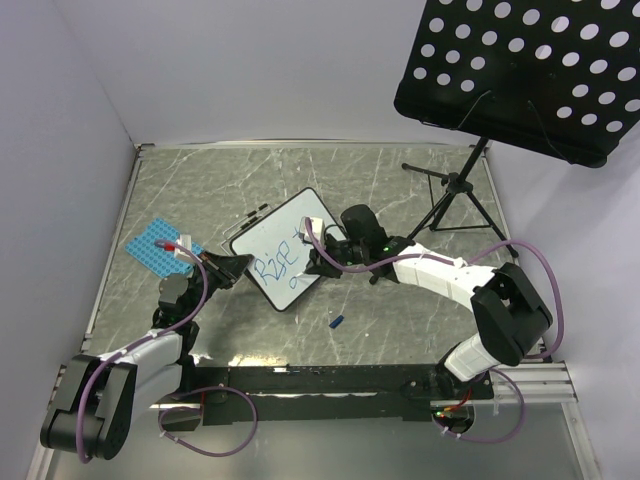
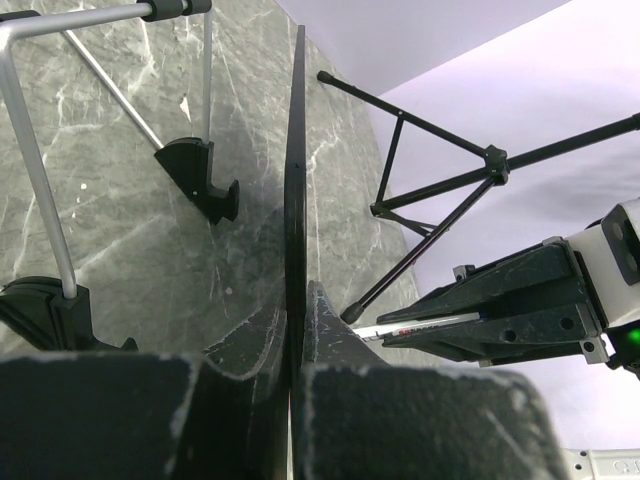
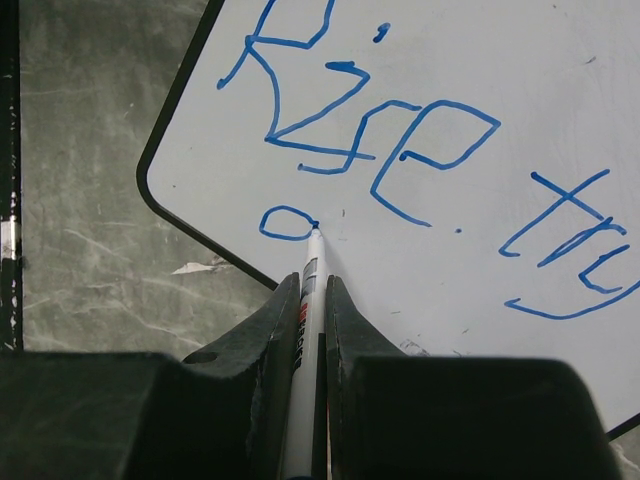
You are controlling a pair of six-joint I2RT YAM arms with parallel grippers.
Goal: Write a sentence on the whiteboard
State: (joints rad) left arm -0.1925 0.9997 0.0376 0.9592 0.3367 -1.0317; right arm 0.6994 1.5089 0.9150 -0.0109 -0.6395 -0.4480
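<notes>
The whiteboard (image 1: 285, 250) stands tilted mid-table, white with a thin black frame. My left gripper (image 1: 240, 266) is shut on its left edge; the left wrist view shows the board edge-on (image 2: 296, 180) between the jaws. My right gripper (image 1: 318, 258) is shut on a white marker (image 3: 308, 300), whose blue tip touches the board (image 3: 420, 270). The sentence (image 3: 400, 150) reads "Rise try" in blue, with a small loop (image 3: 285, 222) begun below it at the marker tip. The marker and right gripper also show in the left wrist view (image 2: 420, 325).
A blue studded plate (image 1: 157, 245) lies at the left. A black music stand with a perforated tray (image 1: 530, 70) and tripod legs (image 1: 455, 195) stands back right. A small blue cap (image 1: 337, 322) lies in front of the board. Metal stand legs (image 2: 40, 200) are behind it.
</notes>
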